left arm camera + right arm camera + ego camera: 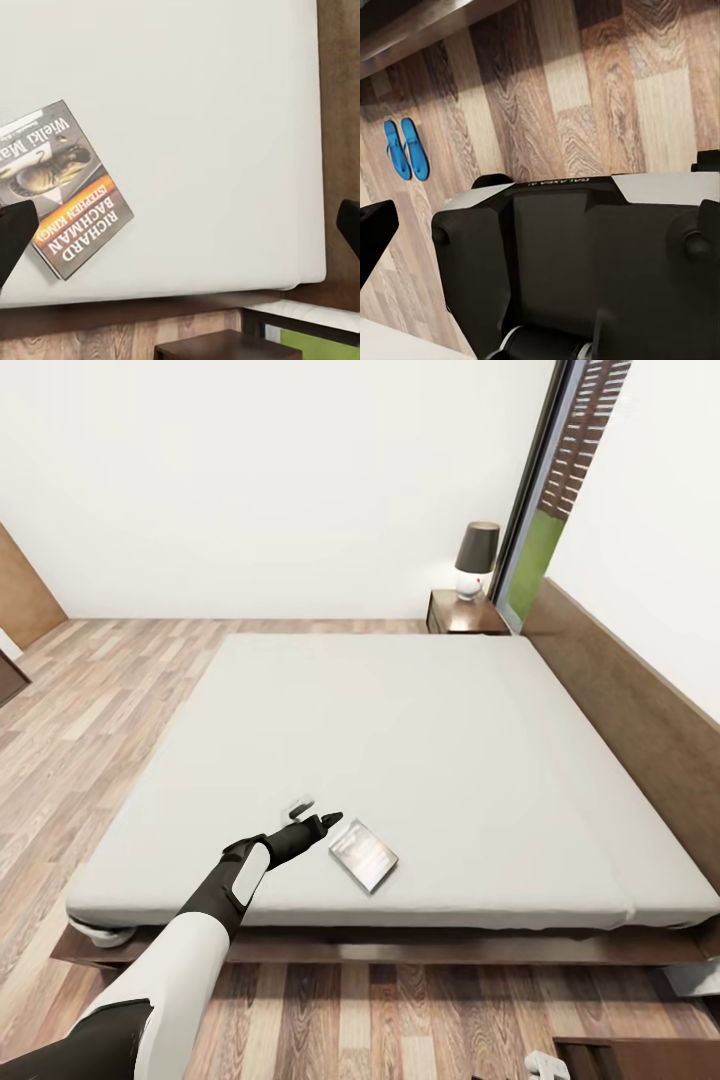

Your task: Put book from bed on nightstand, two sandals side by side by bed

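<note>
1. The bed (420, 740) is the largest thing here: a wide, flat grey mattress on a dark wooden frame, with wood-plank floor (130, 690) around it.
2. The nightstand (465, 615) stands at the far corner of the bed, beside the headboard, with a small lamp (475, 558) on it — it is well apart from the book.
3. The left gripper (312, 815) reaches over the near part of the mattress, just beside the book. Its two fingers are spread wide; in the left wrist view they stand at both edges of the picture with nothing between them.
4. The right gripper (540, 232) hangs low over the floor. Its fingertips are apart and hold nothing.
5. The two sandals (406, 148) lie on the floor side by side, near the dark frame of the bed.
6. The book (363, 854) lies flat on the mattress near the front edge, cover up, not yet held. It looks thin and light, probably a bit flexible, and the soft mattress gives way under it. I think the best hold is across one long edge or a free corner — the fingers must press a little into the mattress to get under it, and a weak pinch may let the smooth cover slip.
</note>
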Available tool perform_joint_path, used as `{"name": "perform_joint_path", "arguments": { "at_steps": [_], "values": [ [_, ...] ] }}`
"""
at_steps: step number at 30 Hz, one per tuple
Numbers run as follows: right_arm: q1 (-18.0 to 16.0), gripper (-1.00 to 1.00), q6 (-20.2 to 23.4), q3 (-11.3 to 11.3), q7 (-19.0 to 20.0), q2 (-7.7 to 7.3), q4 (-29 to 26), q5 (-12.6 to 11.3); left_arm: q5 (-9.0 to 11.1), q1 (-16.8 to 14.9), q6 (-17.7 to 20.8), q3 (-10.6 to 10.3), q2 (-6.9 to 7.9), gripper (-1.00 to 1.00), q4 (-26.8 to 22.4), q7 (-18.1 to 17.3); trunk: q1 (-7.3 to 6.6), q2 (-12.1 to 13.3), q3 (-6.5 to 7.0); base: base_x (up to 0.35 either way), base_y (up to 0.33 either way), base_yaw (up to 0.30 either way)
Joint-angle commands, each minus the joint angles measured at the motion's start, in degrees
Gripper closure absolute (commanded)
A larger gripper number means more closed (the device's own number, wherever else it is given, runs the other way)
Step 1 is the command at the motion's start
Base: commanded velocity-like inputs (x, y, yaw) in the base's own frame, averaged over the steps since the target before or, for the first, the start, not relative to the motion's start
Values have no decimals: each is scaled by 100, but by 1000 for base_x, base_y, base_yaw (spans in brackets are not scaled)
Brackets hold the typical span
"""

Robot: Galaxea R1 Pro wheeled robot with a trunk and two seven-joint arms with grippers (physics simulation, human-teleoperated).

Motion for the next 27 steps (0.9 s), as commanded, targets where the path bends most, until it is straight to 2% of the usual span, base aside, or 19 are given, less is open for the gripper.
{"name": "perform_joint_path", "arguments": {
  "at_steps": [1, 13, 27],
  "values": [
    [-4, -100, -1, -14, 24, -2, 6, -8, 28, -5, 51, 40, -7, -100, -2, -16, 4, -10, -18, 100, 0, 0],
    [-4, -100, -1, -11, 23, -2, 7, -8, 28, -5, 51, 40, -7, -100, -2, -16, 4, -10, -125, 17, 0, 0],
    [-4, -100, -1, -12, 25, -2, 5, -8, 28, -5, 51, 40, -7, -100, -2, -16, 4, -10, -251, 100, 0, 0]
  ]
}}
